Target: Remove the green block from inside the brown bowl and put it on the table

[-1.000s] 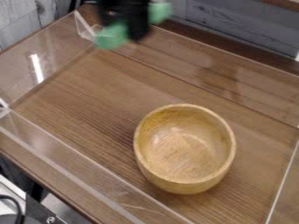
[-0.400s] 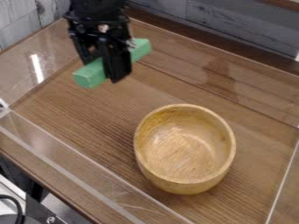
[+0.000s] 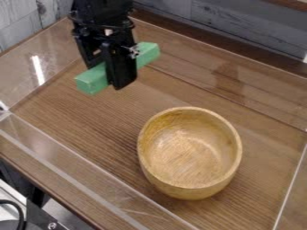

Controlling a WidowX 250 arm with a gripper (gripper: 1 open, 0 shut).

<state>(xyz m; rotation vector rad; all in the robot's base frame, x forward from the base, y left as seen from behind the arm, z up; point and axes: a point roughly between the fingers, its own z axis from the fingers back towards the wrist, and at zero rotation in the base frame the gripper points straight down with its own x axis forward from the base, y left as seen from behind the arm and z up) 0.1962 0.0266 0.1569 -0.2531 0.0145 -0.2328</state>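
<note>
A: What takes up most of the view?

B: The table (image 3: pixel 84 135), a brown wood-grain top with clear acrylic walls (image 3: pixel 72 184) standing along its edges. Behind it runs a grey plank wall (image 3: pixel 240 22).

A: And on the table?

B: The brown bowl (image 3: pixel 189 152) sits toward the lower right, round and light-coloured with a thick rim. Its inside shows only bare wood grain.

A: Where is the arm?

B: The black gripper (image 3: pixel 118 79) hangs at the upper left, pointing steeply down, well apart from the bowl.

A: Are its jaws holding anything?

B: Yes. They are clamped on the green block (image 3: pixel 96 77), gripping it near the middle. The block lies slanted in the picture, one end sticking out to the lower left of the fingers and the other showing to the upper right.

A: Is the block on the table?

B: It looks to be just above the tabletop, but whether its lower end touches the wood cannot be told from this view.
</note>
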